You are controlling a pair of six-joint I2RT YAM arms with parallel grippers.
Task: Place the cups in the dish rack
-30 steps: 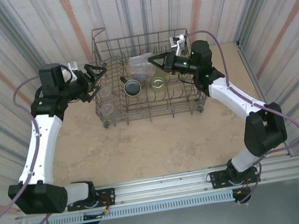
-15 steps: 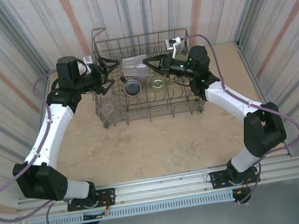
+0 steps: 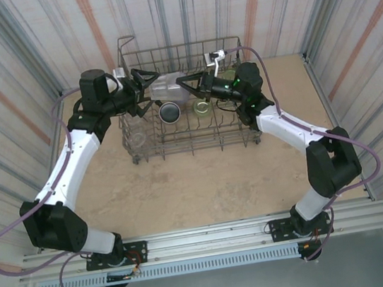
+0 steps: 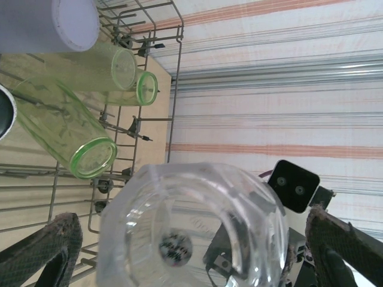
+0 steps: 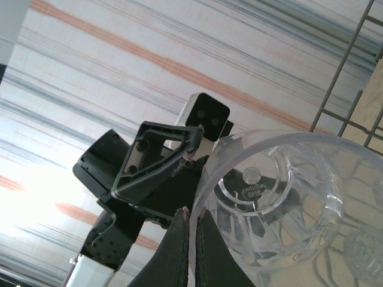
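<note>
Hanging in the air above the far left part of the dish rack [image 3: 178,46]: one clear cup [image 3: 167,86], colourless plastic, lying on its side between the two grippers.

Right gripper [image 3: 184,84]: reaches in from the right of the rack. It is clamped on the clear cup, with the rim wall pinched between its two black fingers [image 5: 178,251]. The right wrist view looks into the cup's mouth, and raised lettering shows on the base.

Left gripper [image 3: 146,85]: reaches in from the left and faces the right one. Its jaws are spread wide, one textured finger [image 4: 45,248] on each side of the cup. I cannot tell whether either finger touches it.

Dish rack: grey wire, rectangular, standing on the far half of the tan table [image 3: 204,184], with a raised loop at its far left corner.

Contents of the rack, beneath the held cup:
- Three yellow-green cups [image 4: 66,134], translucent, lying tilted among the tines with their bases towards the right.
- One lavender cup [image 4: 51,24], opaque, just beside the yellow-green ones.
- Two further clear tumblers [image 3: 136,138], along the left side, well apart from the others.
</note>
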